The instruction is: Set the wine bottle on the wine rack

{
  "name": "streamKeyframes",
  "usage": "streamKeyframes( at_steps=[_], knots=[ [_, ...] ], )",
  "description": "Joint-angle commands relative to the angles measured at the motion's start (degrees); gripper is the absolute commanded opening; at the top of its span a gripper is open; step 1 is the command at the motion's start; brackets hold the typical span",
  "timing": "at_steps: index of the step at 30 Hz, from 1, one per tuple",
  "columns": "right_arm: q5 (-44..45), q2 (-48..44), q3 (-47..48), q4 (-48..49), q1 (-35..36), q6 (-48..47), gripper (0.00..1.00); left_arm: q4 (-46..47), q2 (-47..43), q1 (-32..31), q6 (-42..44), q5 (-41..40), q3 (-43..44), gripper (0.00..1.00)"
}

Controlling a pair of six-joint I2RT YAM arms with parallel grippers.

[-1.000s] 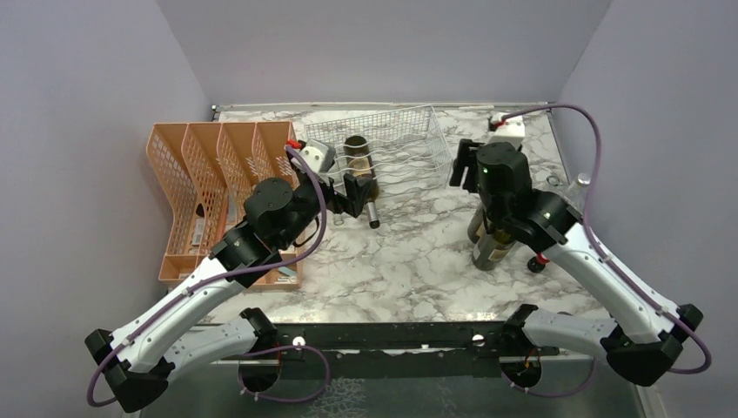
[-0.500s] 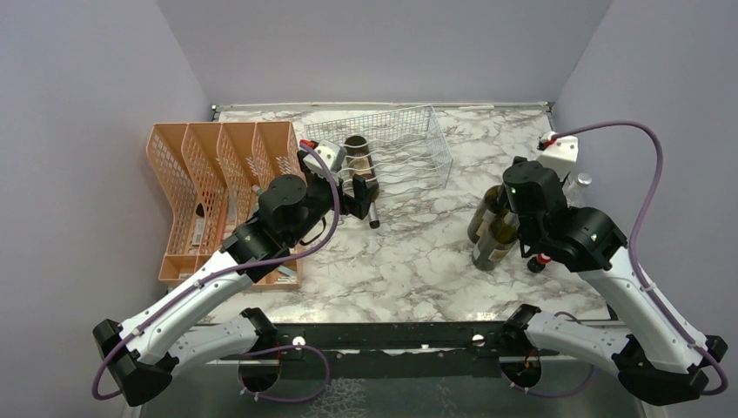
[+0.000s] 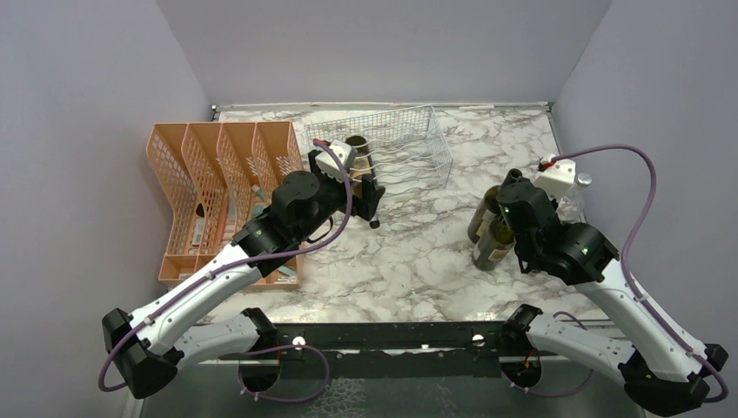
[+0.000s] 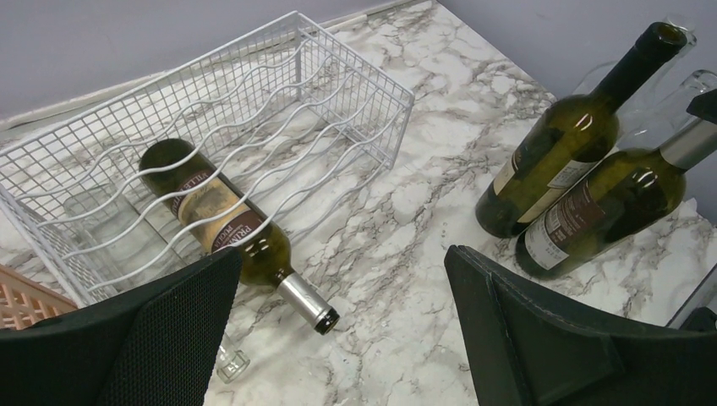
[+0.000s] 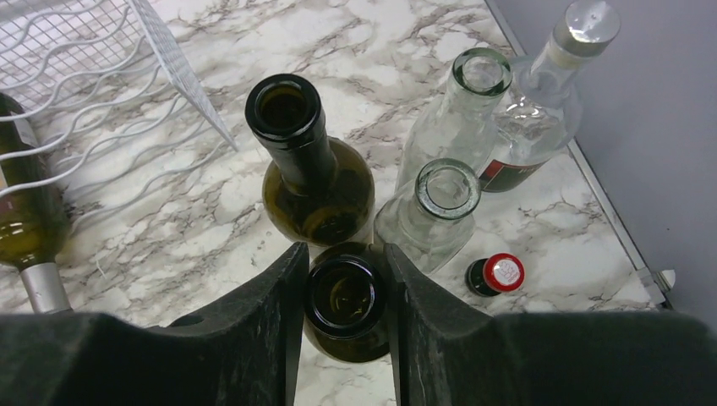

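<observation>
Robot arms work over a marble bench [image 4: 406,220]: the right fingers [image 5: 270,330] pinch the open mouth of an upright green wine bottle [image 5: 345,345], which stands on the bench to the right of, and apart from, the white wine rack [image 4: 338,110]. A second green bottle [image 5: 317,190] stands just beside it, with clear glass bottles [image 5: 435,211] close by. The left fingers [image 4: 169,338] hang spread wide near the rack's front, gripping nothing. A labelled bottle [image 4: 220,216] lies in a rack cradle, its neck jutting out.
</observation>
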Motion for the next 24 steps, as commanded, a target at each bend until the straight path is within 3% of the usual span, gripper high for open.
streamKeyframes(
  at_steps=[1,6,12,17,24],
  knots=[
    [-0.7,0.4,-2.0,1.1,-0.1,2.5,0.36,2.0,0.2,0.2,-1.2,2.0,1.6,0.99],
    [-0.5,0.5,-2.7,2.5,-0.1,0.7,0.28,2.2,0.5,0.2,-1.0,2.0,1.3,0.99],
    [-5.1,0.1,-1.3,7.2,-0.1,-8.1,0.06,3.8,1.6,0.1,-1.5,3.1,-0.3,0.99],
    [-17.9,-1.4,1.0,14.6,-0.1,-19.0,0.01,11.4,3.0,0.1,0.2,9.6,-5.3,0.99],
    [-33.0,-0.2,3.5,17.9,-0.1,-22.8,0.01,29.0,5.5,-0.2,0.4,22.6,-15.2,0.99]
  ],
)
